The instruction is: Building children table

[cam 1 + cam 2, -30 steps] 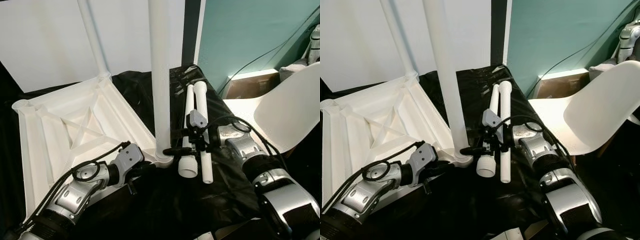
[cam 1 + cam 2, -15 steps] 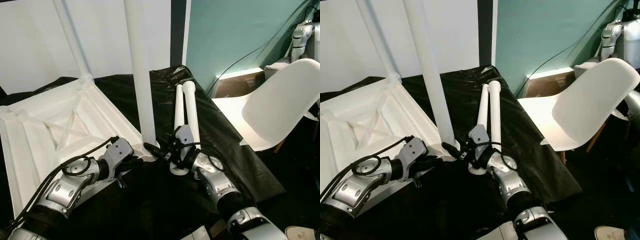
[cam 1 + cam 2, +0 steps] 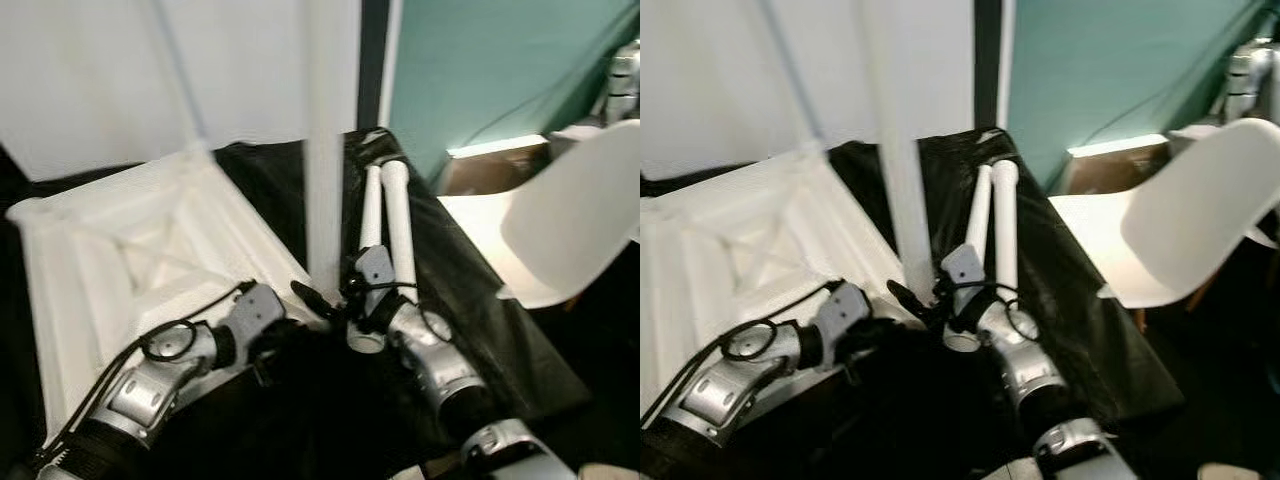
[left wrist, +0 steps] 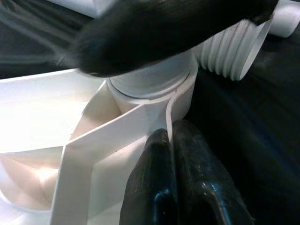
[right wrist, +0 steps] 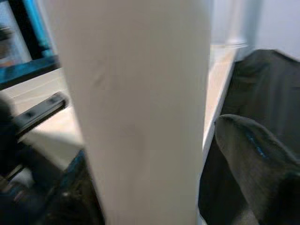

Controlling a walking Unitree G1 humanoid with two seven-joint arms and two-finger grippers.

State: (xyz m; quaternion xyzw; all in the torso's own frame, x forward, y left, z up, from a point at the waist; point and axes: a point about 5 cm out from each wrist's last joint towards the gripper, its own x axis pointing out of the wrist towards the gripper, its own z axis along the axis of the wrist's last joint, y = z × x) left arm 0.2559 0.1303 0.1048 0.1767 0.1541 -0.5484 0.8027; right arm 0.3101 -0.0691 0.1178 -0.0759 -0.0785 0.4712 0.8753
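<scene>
The white table top lies upside down on the black counter, the left gripper pinching its thin corner rib, the right gripper hugging the light, stiff, slippery leg low down.

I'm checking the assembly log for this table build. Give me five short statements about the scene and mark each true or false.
1. The white plastic tabletop lies underside up on the black plastic sheet. True.
2. Two loose white plastic legs lie side by side on the sheet. True.
3. The left claw holds a loose leg. False: its fingers are shut on a thin rib of the tabletop, beside the corner socket.
4. The right claw is at the base of the upright white leg. True.
5. The white moulded chair lies on the tabletop. False: it stands off to the robot's right.
</scene>
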